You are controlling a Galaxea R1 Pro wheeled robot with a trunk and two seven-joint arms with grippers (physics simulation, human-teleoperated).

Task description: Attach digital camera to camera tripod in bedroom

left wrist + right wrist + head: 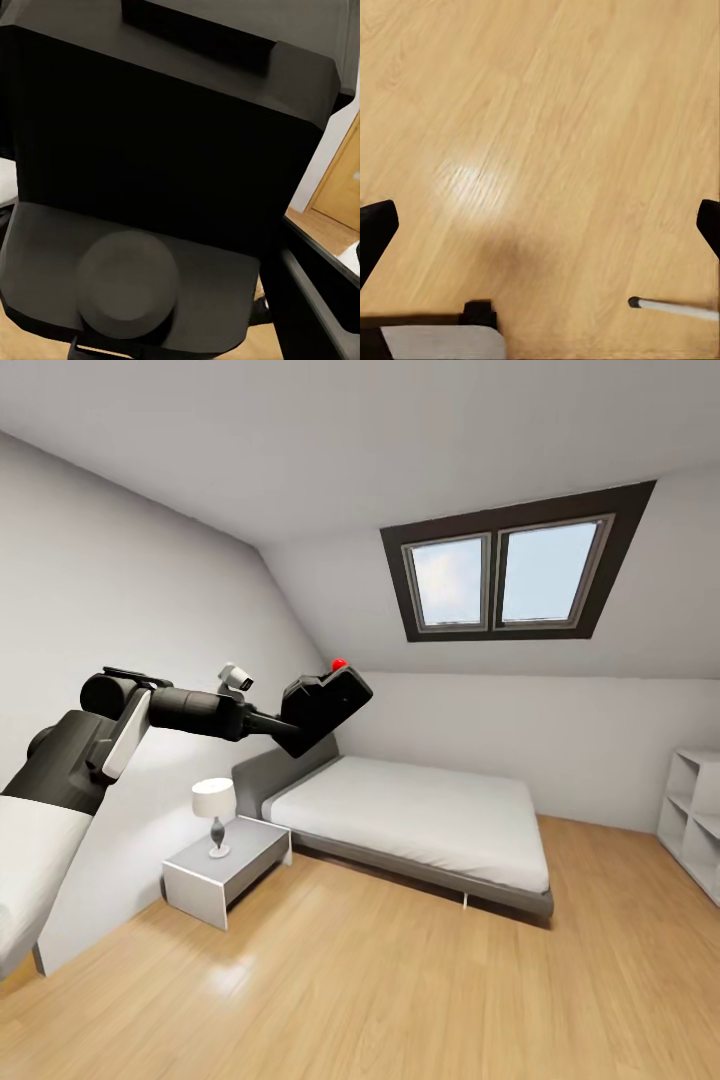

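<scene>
Transit step: left gripper clamps the digital camera above the bed; next, locating the tripod.

The left arm is built of rounded matte black segments, thick near the shoulder and slimmer toward the wrist. A white panel with a grey edge runs along one black link, and the broad upper segment at the shoulder end is white. A small white-and-grey fitting with a dark lens-like face sits on top of the forearm. In the right wrist view, the right pincer's fingertips are plain black, set wide apart, with a black-and-grey part of the robot's body beside them.
</scene>
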